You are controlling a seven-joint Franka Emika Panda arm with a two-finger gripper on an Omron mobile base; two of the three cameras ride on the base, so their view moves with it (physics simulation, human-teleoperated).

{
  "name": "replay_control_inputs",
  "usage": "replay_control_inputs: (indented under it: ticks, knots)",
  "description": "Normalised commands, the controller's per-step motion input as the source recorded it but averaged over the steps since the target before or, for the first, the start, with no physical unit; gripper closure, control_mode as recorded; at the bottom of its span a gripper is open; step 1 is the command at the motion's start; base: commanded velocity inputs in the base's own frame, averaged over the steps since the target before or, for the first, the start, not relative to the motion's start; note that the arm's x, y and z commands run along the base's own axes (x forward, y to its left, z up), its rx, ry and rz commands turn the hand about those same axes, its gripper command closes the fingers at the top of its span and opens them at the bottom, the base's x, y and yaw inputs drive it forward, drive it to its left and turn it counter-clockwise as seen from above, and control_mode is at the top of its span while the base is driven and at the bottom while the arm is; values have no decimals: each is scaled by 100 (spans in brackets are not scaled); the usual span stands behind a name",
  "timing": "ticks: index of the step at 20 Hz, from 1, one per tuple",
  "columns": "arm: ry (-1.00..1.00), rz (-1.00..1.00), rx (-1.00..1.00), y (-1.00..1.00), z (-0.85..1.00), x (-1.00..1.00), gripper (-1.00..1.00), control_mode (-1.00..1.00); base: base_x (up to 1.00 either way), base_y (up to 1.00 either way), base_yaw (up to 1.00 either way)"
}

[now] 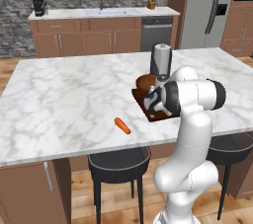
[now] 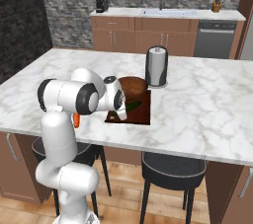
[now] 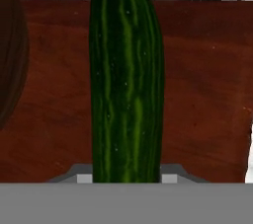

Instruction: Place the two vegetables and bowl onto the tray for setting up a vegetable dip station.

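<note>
- The fingers [image 3: 126,178] are seen closed narrowly on the cucumber [image 3: 126,75], which runs up the hand view between them, from 6 o'clock to 12 o'clock.
- In the right base view the cucumber [image 2: 131,106] is seen low over the tray [image 2: 141,112]; whether it rests on the board cannot be told.
- Behind the cucumber in the hand view the reddish-brown tray [image 3: 197,90] is shown, with the dark curve of the bowl [image 3: 10,60] at 9 o'clock.
- The bowl [image 2: 132,85] is found at the far end of the tray, at about 12 o'clock from the cucumber, with a paper towel holder [image 2: 156,66] just beyond it on the worktop [image 2: 207,99].
- The carrot [image 1: 122,126] is left lying on the marble, well apart from the tray [image 1: 141,100], at about 8 o'clock from it in the left base view.
</note>
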Motion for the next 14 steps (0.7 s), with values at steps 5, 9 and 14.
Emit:
replay_control_inputs:
  ticks: [5, 9, 14]
  knots:
    - [0, -3, 1, 3, -11, 0, -100, -100, 0, 0, 0]
    - [0, -2, 0, 0, 1, 0, -100, -100, 0, 0, 0]
    - [3, -1, -5, 0, 19, -1, -100, -100, 0, 0, 0]
